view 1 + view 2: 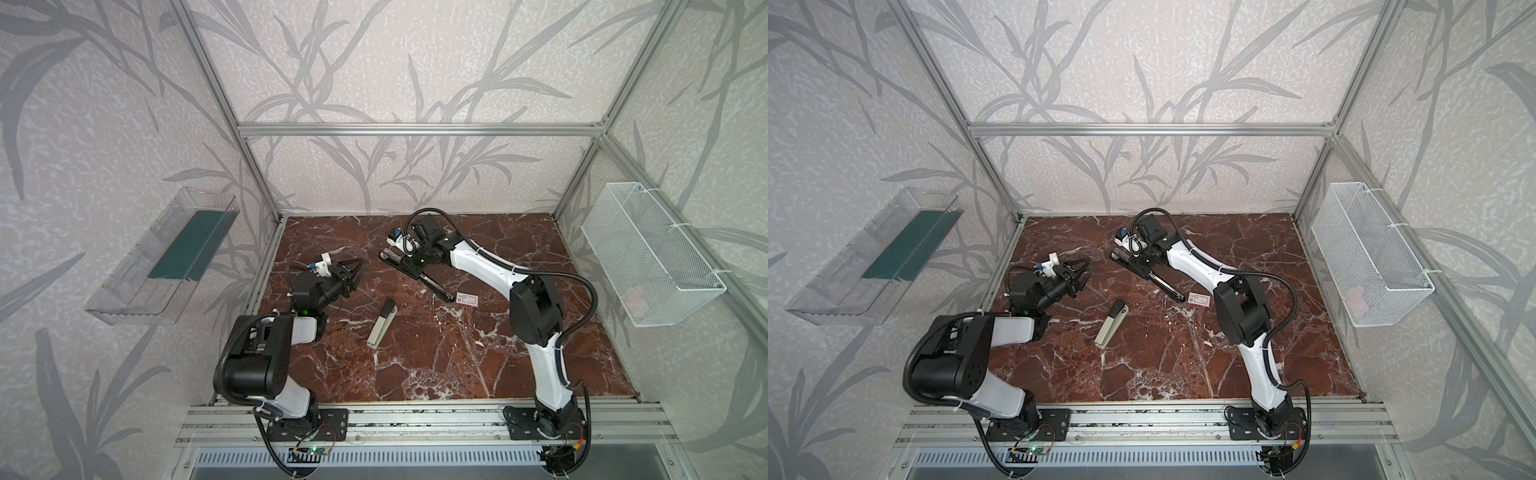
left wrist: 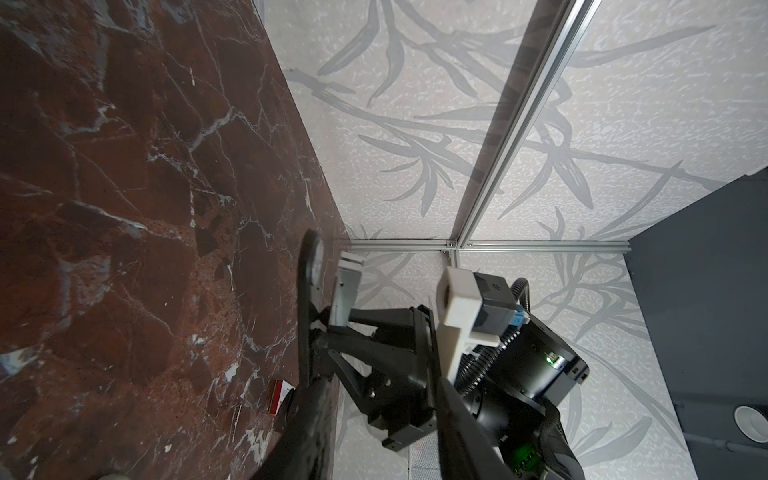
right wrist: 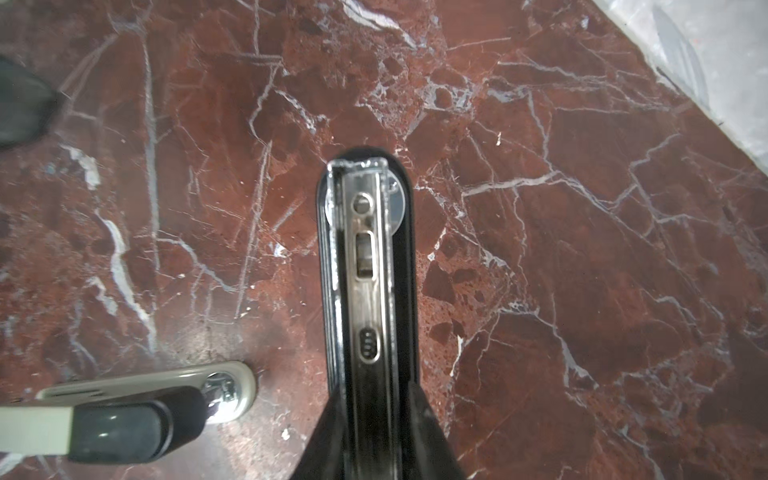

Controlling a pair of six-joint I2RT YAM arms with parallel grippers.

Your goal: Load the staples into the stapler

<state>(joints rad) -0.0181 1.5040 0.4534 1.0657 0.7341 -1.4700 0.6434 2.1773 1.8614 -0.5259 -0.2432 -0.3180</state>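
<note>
The red marble tabletop filled the floor of the cell. On the left wall hung a clear plastic bin, and on the right wall a white wire basket.

The right arm reached from the near right to the far middle of the tabletop. There its tool was down on the black stapler. The stapler lay opened out flat, one end at the far middle and its long black arm running back toward the near right. In the right wrist view the tool was closed on the stapler, one finger on each side of the body, with the silver rail facing up.

The left tool hung above the far left of the tabletop, pointing toward the stapler but well apart from it. Its fingers were spread and nothing was between them.

A beige-grey stapler with a black end lay alone in the middle, nearer than the black one.

A small white box with red print lay just beside the near end of the black stapler.

The bright edging along the rail may have been the staples, but they could not be told apart from the metal.
</note>
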